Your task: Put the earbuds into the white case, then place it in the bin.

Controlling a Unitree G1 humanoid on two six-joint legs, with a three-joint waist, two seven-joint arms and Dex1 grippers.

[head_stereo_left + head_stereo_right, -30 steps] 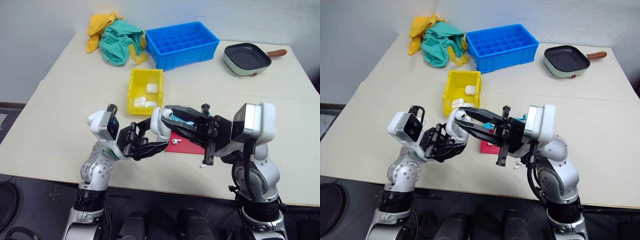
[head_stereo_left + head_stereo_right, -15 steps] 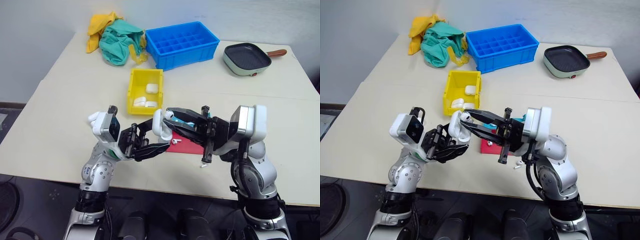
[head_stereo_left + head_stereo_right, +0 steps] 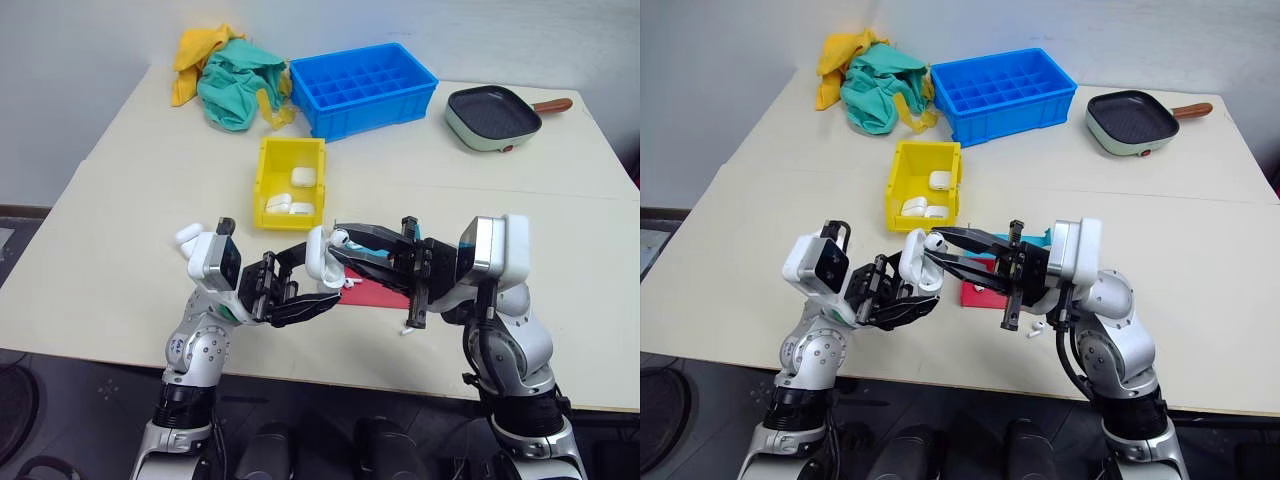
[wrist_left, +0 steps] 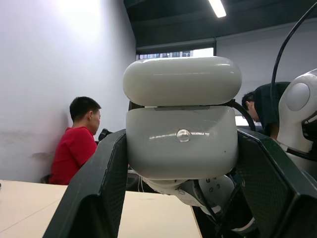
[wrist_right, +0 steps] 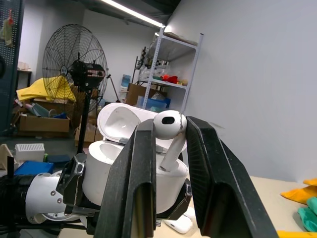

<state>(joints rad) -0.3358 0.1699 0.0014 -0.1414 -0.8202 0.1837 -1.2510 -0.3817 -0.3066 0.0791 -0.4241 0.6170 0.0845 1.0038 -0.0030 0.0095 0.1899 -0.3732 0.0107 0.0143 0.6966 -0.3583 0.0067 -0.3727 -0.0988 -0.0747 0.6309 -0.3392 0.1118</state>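
Note:
My left gripper [image 3: 320, 272] is shut on the white case [image 3: 318, 250], holding it above the table's front edge with the lid flipped open. The case [image 4: 182, 136] sits squarely between both fingers. My right gripper [image 3: 338, 241] is shut on one of the earbuds [image 5: 168, 126], held stem down just over the open case [image 5: 124, 166]. A second earbud [image 3: 350, 283] lies on the red tray [image 3: 378, 292], and a third [image 3: 405, 328] on the table beside it. Behind the grippers stands the yellow bin [image 3: 264, 180] with several white cases inside.
A blue gridded crate [image 3: 365, 85] and a heap of yellow and green cloths [image 3: 230, 70] stand at the back, with a small pan [image 3: 493, 115] at the back right. Another white case [image 3: 187, 235] lies by my left arm. Beyond the table's right end sits a person in red [image 4: 79, 146].

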